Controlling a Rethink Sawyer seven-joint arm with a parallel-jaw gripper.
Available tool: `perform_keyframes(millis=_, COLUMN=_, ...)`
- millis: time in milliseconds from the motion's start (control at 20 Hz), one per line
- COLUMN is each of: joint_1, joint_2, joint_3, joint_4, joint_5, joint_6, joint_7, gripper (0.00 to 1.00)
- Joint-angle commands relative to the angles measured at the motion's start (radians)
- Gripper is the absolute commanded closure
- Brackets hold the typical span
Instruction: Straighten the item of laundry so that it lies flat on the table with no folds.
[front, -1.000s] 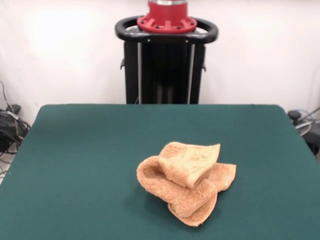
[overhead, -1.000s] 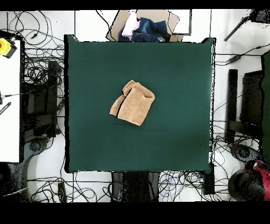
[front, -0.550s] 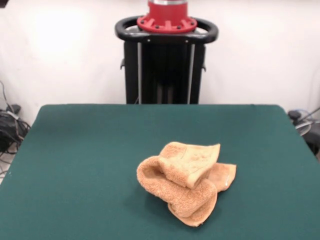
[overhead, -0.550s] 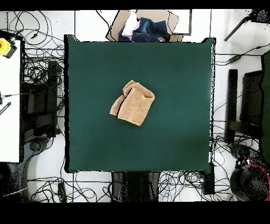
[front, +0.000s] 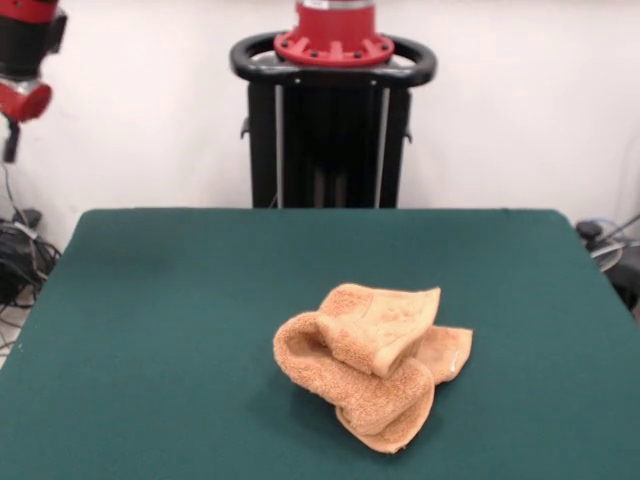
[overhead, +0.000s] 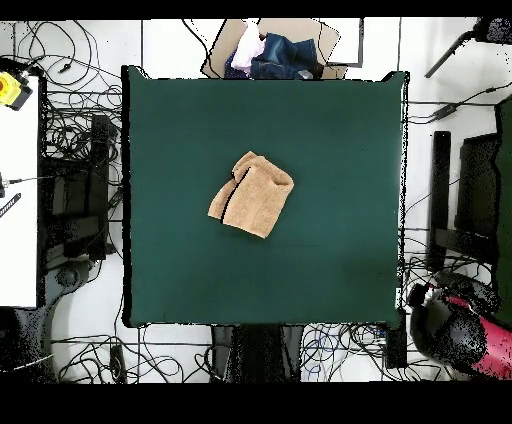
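Lying crumpled in fuzzy rolled folds, towel (front: 375, 365) rests on green felt table (front: 160, 330); jaws' state unclear.

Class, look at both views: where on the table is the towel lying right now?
The towel lies crumpled near the middle of the green table in the overhead view. In the front view it sits low and just right of centre, with nothing touching it.
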Motion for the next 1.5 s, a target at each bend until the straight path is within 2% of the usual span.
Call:
perform_keyframes(millis=50, joint_1=-0.032, joint_2=-0.017, joint_3=0.249, joint_4=0.168, joint_5=0.048, joint_6=0.110, joint_7=-0.150, gripper=0.00)
perform_keyframes(millis=650, joint_1=-0.063, joint_2=-0.030, joint_3=0.354, joint_4=0.246, joint_5=0.080, joint_6=0.155, joint_7=-0.110, gripper=0.00)
perform_keyframes(millis=900, joint_1=-0.087, joint_2=-0.038, joint_3=0.433, joint_4=0.306, joint_5=0.135, joint_6=0.151, joint_7=-0.071, gripper=0.00)
perform_keyframes(millis=1300, joint_1=-0.031, joint_2=-0.049, joint_3=0.477, joint_4=0.357, joint_5=0.237, joint_6=0.130, joint_7=0.043, gripper=0.00)
perform_keyframes(millis=1500, joint_1=0.032, joint_2=-0.036, joint_3=0.460, joint_4=0.366, joint_5=0.273, joint_6=0.097, joint_7=0.110, gripper=0.00)
